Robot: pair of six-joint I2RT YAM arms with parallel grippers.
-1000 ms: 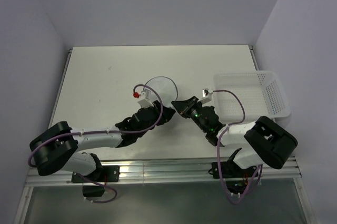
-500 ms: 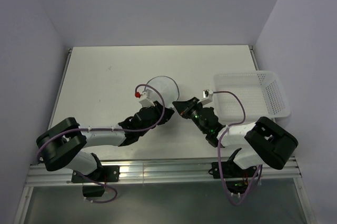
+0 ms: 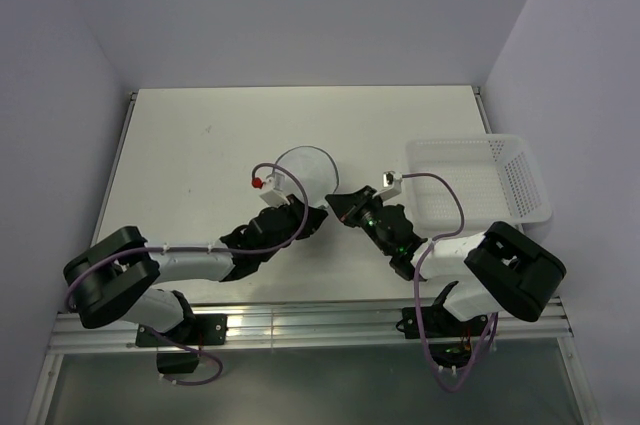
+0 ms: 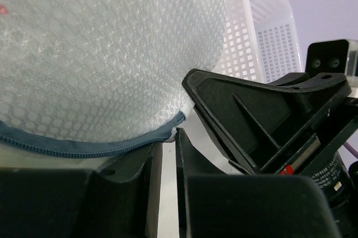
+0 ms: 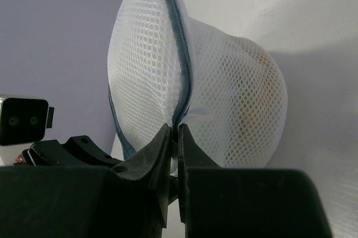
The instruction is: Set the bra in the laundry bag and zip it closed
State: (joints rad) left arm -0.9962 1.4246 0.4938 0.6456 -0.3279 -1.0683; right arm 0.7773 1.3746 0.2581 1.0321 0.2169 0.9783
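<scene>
The laundry bag (image 3: 305, 169) is a round white mesh dome with a blue-grey zipper rim, near the table's middle. In the left wrist view the laundry bag (image 4: 112, 53) fills the upper left. My left gripper (image 4: 169, 140) is nearly closed, pinching a small white tab at the end of the zipper. In the right wrist view my right gripper (image 5: 178, 130) is shut on the zipper seam of the bag (image 5: 224, 92). From above, the left gripper (image 3: 316, 213) and the right gripper (image 3: 336, 205) meet at the bag's near edge. The bra shows only as a faint tan shape (image 5: 254, 120) through the mesh.
A white perforated plastic basket (image 3: 500, 180) stands at the right edge of the table, close behind the right gripper; it also shows in the left wrist view (image 4: 263, 36). The two grippers are almost touching. Purple walls enclose the table.
The left arm's elbow has shifted slightly left and toward the table's near edge. Both grippers stay at the bag's near edge, and the bag has hardly moved.
</scene>
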